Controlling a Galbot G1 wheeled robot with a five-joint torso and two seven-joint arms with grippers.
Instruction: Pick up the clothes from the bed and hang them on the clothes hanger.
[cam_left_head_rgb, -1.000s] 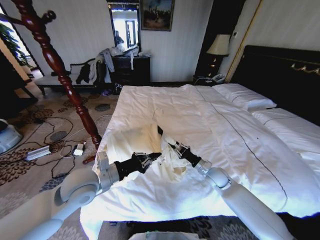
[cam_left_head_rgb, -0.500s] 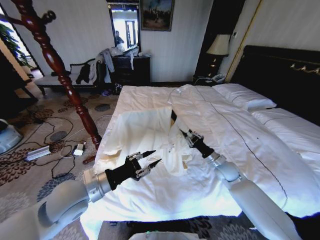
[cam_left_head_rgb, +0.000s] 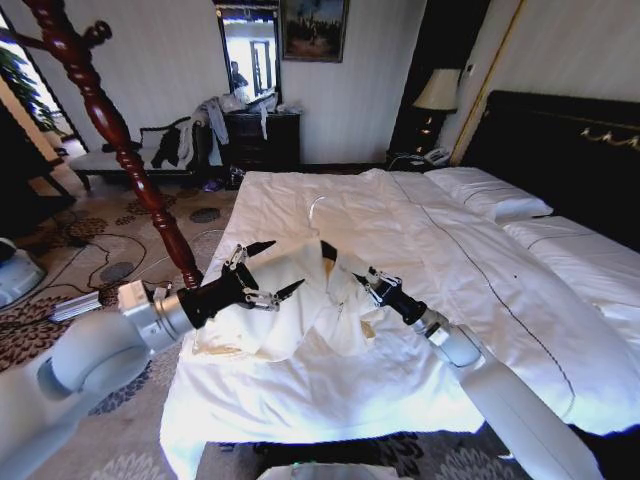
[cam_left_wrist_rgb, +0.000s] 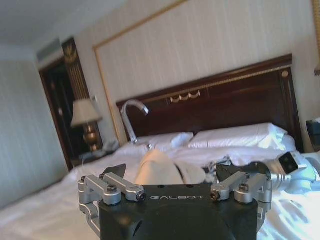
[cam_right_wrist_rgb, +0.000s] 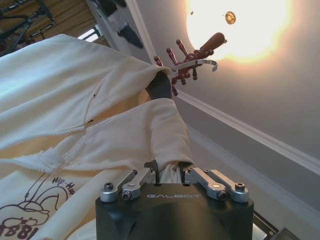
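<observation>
Gripping clothes (cam_left_head_rgb: 300, 300) over bed (cam_left_head_rgb: 450, 250): right gripper (cam_left_head_rgb: 362, 283); left gripper (cam_left_head_rgb: 262, 270) jaws spread, empty

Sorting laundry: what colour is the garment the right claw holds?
Cream clothes; right wrist view.

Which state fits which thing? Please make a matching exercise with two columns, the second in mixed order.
Things:
1. left gripper
2. right gripper
3. shirt
4. pillows

States:
A. lying flat by the dark headboard
B. shut on cream cloth
C. open, holding nothing
D. partly lifted off the bed

Pairs: 1-C, 2-B, 3-D, 4-A
</observation>
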